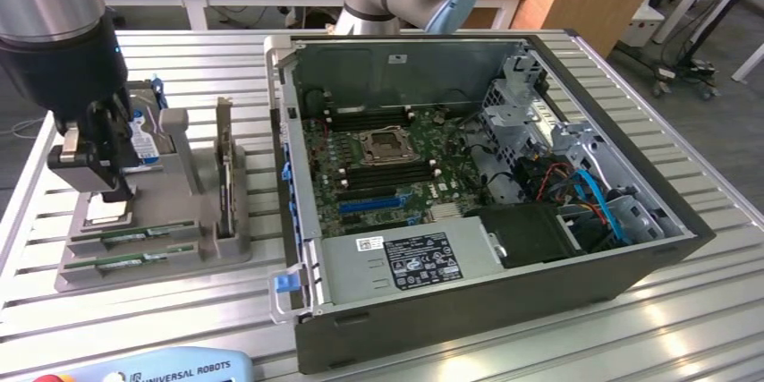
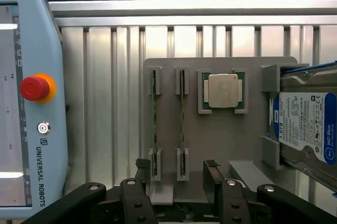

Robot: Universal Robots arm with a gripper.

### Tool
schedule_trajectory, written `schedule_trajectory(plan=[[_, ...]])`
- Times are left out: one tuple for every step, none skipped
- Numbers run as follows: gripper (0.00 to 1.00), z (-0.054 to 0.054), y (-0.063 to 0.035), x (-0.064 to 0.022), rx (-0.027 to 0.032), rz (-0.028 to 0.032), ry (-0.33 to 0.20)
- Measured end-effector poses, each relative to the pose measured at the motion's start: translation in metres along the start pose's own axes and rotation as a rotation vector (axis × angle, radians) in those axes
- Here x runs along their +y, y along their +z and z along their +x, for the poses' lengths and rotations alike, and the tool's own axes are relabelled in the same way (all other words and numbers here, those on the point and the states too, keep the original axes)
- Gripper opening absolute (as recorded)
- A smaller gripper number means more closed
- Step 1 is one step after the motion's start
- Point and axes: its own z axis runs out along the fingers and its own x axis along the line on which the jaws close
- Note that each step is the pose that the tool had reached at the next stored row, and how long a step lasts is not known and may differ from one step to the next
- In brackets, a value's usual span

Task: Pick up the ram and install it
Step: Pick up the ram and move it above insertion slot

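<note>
The arm hangs upright over the grey holder, fingers spread wide, probably holding something. The ram stands on edge in its slot beneath and between them, a second stick alongside. The exterior view adds the open computer case beyond, on the counter.

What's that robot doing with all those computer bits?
A robot arm hovers its pincer over a gray holder on the table. Two green ram sticks sit in slots in it, beside a silver processor chip and a hard drive. The pincer probably holds something. The opened computer case stands alongside.
</note>
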Motion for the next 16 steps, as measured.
schedule_trajectory(plan=[[0.53,0.000,0.0000,0.0000,0.0003,-0.0001,0.000],[0.53,0.000,0.0000,0.0000,0.0003,-0.0001,0.000],[0.53,0.000,0.0000,0.0000,0.0003,-0.0001,0.000],[0.53,0.000,0.0000,0.0000,0.0003,-0.0001,0.000],[0.53,0.000,0.0000,0.0000,0.0003,-0.0001,0.000],[0.53,0.000,0.0000,0.0000,0.0004,-0.0001,0.000],[0.53,0.000,0.0003,0.0000,0.0003,0.0000,0.000],[0.53,0.000,0.0013,0.0000,0.0002,0.0001,0.000],[0.53,0.000,0.0030,0.0000,0.0003,0.0000,0.000],[0.53,0.000,0.0047,-0.0001,0.0004,-0.0001,0.000],[0.53,0.000,0.0066,-0.0002,0.0003,0.0000,0.000],[0.53,0.000,0.0084,-0.0002,0.0002,0.0000,0.000],[0.53,0.000,0.0101,-0.0003,0.0003,-0.0001,0.000],[0.53,0.000,0.0119,-0.0003,0.0003,-0.0001,0.000],[0.53,-0.001,0.0137,-0.0004,0.0003,0.0000,0.000],[0.53,-0.001,0.0157,-0.0004,0.0003,0.0000,0.000]])
